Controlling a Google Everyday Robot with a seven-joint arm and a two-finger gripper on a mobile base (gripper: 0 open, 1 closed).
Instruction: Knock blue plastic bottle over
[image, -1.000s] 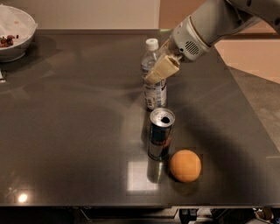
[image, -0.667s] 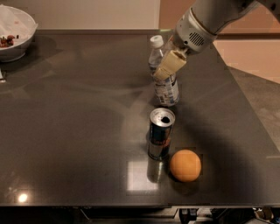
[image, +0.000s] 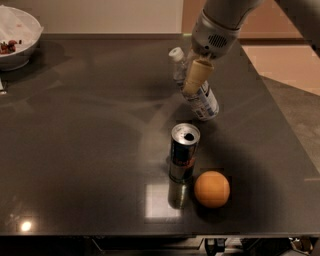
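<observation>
The blue plastic bottle (image: 200, 97), clear with a white cap and pale label, leans steeply on the dark table, its cap up toward the back left and its base toward the front right. My gripper (image: 193, 76) reaches down from the upper right, and its tan finger lies across the bottle's upper body, touching it. A silver drink can (image: 183, 151) stands upright just in front of the bottle.
An orange (image: 212, 189) rests to the right of the can near the front edge. A white bowl (image: 17, 37) with food sits at the back left corner. The table's right edge (image: 280, 115) borders a lighter floor.
The bottle stood upright a second ago; it has tipped over toward the back left as my gripper turned while closed on it, and its base has slid to the right.
</observation>
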